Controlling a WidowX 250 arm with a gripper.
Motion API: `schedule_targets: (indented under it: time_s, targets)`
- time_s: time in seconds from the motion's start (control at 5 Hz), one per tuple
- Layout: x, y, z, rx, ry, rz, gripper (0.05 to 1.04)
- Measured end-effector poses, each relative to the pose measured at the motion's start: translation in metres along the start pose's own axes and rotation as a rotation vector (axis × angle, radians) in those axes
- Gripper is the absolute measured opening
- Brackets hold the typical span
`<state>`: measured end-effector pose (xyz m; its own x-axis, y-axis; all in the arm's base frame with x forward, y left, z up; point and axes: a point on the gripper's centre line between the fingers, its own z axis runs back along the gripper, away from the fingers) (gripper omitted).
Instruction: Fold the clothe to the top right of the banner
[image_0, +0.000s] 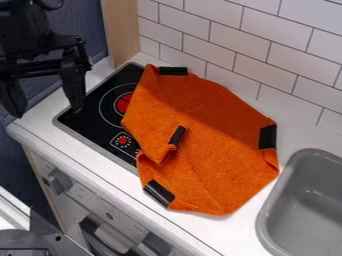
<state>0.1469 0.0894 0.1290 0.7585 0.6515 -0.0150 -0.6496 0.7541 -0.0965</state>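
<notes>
Rounded gray knobs stud the smooth oven front at near left. Beyond, the coarse orange cloth spreads over the glassy black stove and white counter, one black-banded corner folded inward. Its right edge lies near the curved gray sink, its far edge near the tiled wall. At far left, the gripper hangs, fingers wide apart, clear of the cloth.

Black robot arm, black end effector with two tapering fingers, straight crossbar, dark curved cable
</notes>
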Motion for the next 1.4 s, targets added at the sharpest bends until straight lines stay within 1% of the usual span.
schedule_targets:
  time_s: [0.2, 0.4, 0.6, 0.8, 1.0, 1.2, 1.4]
  targets:
    - [-0.002, -0.001, -0.004, 0.001, 0.015, -0.004, 1.001]
    - [0.004, -0.037, -0.014, 0.004, 0.036, -0.075, 1.001]
    - [0.007, -0.075, -0.026, 0.047, 0.056, -0.125, 1.001]
    - [0.008, -0.119, -0.050, 0.106, 0.071, -0.113, 1.001]
    - [0.001, -0.161, -0.082, 0.162, 0.102, -0.147, 1.001]
    - [-0.018, -0.200, -0.109, 0.136, 0.090, -0.199, 1.001]
    - [-0.015, -0.231, -0.132, 0.029, 0.056, -0.173, 1.001]
